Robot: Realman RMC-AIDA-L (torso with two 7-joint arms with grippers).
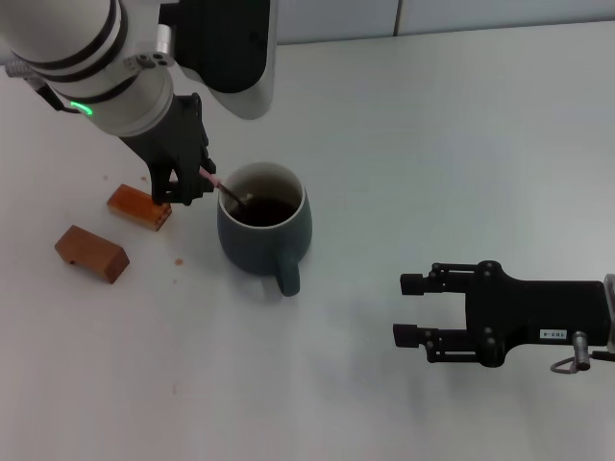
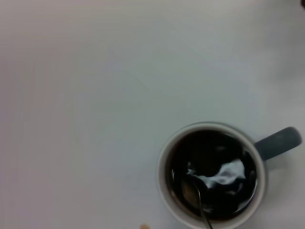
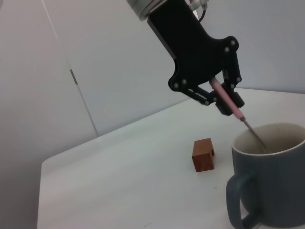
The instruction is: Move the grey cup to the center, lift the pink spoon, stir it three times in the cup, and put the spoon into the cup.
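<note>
The grey cup [image 1: 263, 230] stands on the white table near its middle, handle toward me, dark liquid inside. It also shows in the left wrist view [image 2: 213, 174] and the right wrist view [image 3: 269, 179]. My left gripper [image 1: 188, 182] is at the cup's left rim, shut on the pink spoon [image 1: 213, 181]. The spoon slants down into the cup, its metal bowl in the liquid [image 2: 191, 191]. The right wrist view shows the pink handle [image 3: 226, 100] clamped between the left fingers. My right gripper [image 1: 415, 309] is open and empty, low at the right, apart from the cup.
Two brown rectangular blocks lie left of the cup, one [image 1: 139, 207] just under my left gripper, the other [image 1: 91, 254] nearer the front left. One block shows in the right wrist view [image 3: 203, 154]. A few small brown specks mark the table near them.
</note>
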